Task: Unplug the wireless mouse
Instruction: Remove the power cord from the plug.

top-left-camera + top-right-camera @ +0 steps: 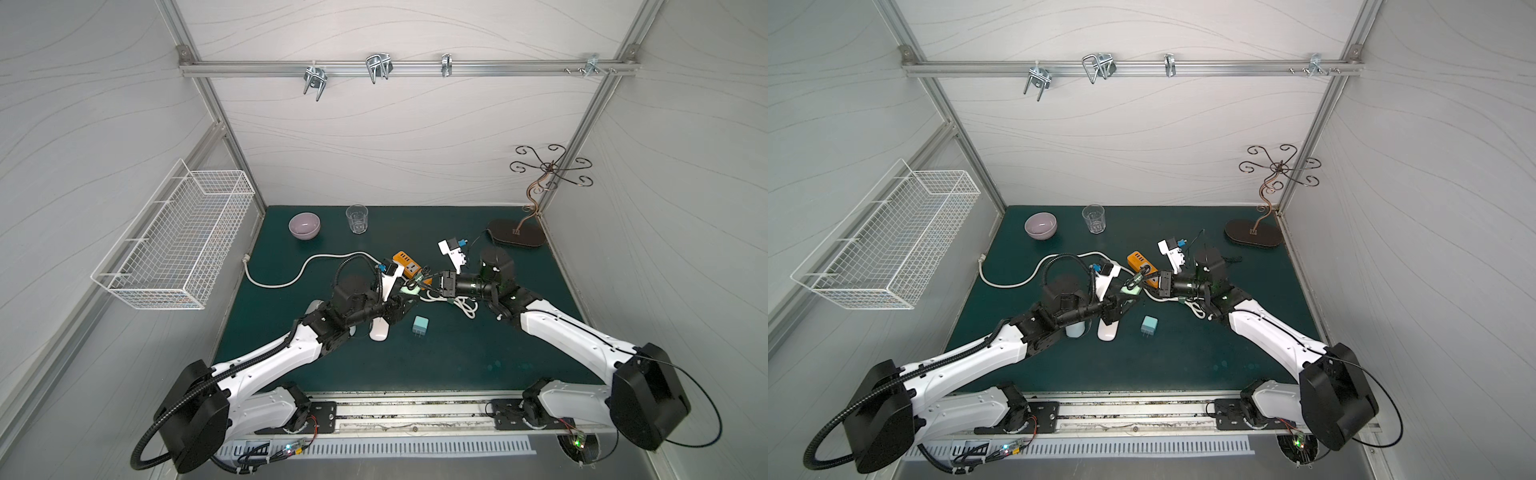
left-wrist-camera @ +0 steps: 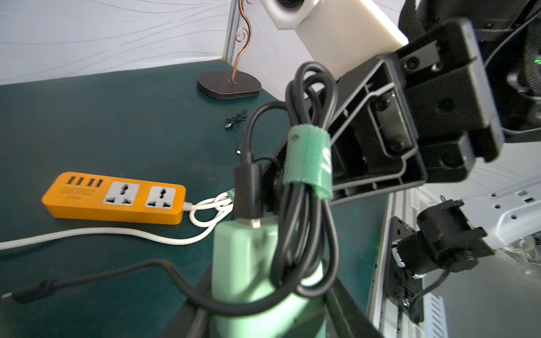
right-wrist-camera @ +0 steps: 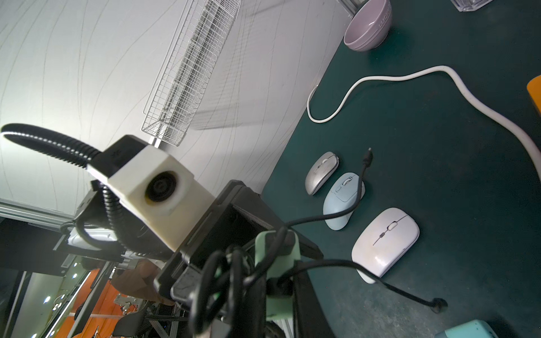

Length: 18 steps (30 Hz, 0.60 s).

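My left gripper [image 2: 266,301] is shut on a mint-green charger block [image 2: 248,263], held above the mat. A black USB plug [image 2: 247,190] sits in the block's top. Its cable is bundled with a green strap [image 2: 310,161]. My right gripper [image 3: 278,292] meets it from the opposite side, shut on that plug, as both top views show [image 1: 426,283] [image 1: 1148,282]. Three mice lie on the mat under my left arm: silver [image 3: 320,172], light blue [image 3: 342,199] and white [image 3: 386,243]. A free cable end [image 3: 367,156] hangs in the air above the mat.
An orange power strip [image 1: 409,264] with a white cord [image 1: 282,282] lies just behind the grippers. A teal adapter [image 1: 420,326] rests in front. At the back stand a purple bowl [image 1: 304,225], a glass [image 1: 357,218] and a metal stand [image 1: 515,237]. A wire basket [image 1: 174,241] hangs on the left wall.
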{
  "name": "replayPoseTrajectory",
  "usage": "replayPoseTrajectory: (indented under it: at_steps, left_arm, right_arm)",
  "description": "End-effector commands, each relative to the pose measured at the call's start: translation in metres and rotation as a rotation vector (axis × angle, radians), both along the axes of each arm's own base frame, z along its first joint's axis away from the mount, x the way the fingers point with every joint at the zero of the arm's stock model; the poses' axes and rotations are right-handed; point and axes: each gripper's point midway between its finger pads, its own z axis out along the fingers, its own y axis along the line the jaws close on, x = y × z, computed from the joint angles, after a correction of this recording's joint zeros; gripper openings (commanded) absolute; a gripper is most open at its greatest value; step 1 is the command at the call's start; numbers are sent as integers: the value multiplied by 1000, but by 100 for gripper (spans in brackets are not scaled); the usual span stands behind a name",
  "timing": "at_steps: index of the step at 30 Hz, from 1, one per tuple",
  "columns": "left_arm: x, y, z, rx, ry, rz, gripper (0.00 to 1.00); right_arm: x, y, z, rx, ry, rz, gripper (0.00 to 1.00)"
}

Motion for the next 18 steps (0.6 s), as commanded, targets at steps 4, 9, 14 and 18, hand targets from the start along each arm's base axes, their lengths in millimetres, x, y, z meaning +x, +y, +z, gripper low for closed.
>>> replayPoseTrajectory:
  at_steps: [4, 9, 14, 18]
  left_arm:
    - [22, 10, 27, 53, -163, 130, 51]
    - [25, 13, 24, 65, -170, 155, 54]
    - [30, 17, 20, 80, -183, 184, 56]
    - [32, 18, 18, 92, -194, 192, 57]
  right_arm:
    - [-11, 6, 9, -17, -8, 26, 0]
    - [-12, 5, 11, -16, -8, 16, 0]
    - [-12, 4, 13, -13, -16, 9, 0]
    - [-14, 4, 13, -13, -16, 18, 0]
